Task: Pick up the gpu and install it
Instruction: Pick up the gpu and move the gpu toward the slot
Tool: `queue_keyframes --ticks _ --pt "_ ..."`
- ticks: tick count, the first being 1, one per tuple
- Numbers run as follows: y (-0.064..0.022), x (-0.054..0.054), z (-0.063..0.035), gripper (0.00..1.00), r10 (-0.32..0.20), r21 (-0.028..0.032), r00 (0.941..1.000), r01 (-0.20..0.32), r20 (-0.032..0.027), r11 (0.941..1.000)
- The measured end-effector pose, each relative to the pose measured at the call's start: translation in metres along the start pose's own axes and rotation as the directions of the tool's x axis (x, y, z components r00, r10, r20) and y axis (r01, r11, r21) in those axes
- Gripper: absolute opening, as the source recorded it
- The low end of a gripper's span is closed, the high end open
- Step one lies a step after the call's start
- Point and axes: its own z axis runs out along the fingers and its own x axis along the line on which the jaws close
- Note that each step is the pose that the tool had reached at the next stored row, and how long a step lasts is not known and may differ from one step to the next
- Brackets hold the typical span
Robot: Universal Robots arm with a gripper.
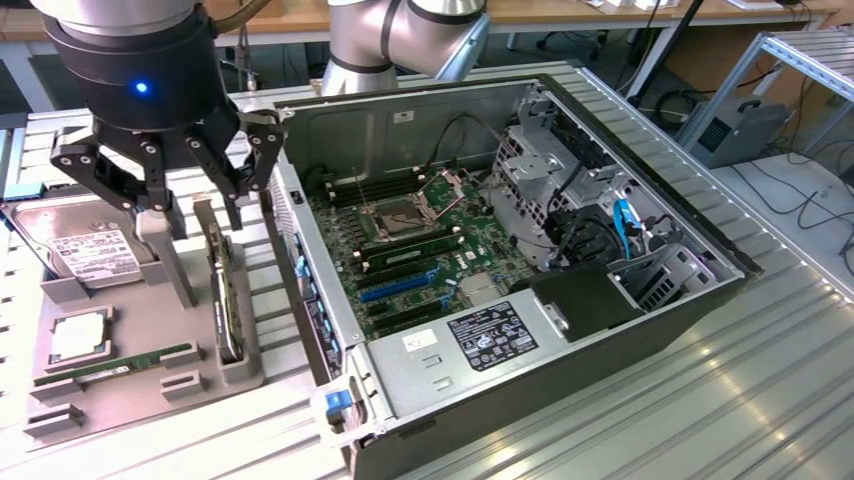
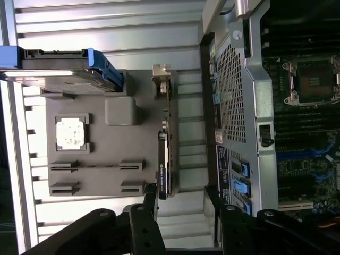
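Hovers with pincer [image 1: 196,210] spread wide and empty over the gpu [image 1: 227,300], which stands on edge in the grey holder [image 1: 147,395] beside the open case [image 1: 641,400]. Looks light, stiff, thin, probably fragile. Best gripped across the flat faces at the top edge.

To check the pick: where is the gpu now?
The gpu stands on edge in the gray holder at the exterior view's left, between hard drive and computer case.
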Motion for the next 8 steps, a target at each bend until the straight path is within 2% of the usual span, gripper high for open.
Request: queue_keyframes --ticks 5,8 --pt "-0.0001 0.0 0.0042 0.48 0.0 0.0 1.0 0.0 0.0 1.0" --pt "0.0008 0.001 0.018 0.48 0.0 -0.0001 1.0 0.0 0.0001 1.0"
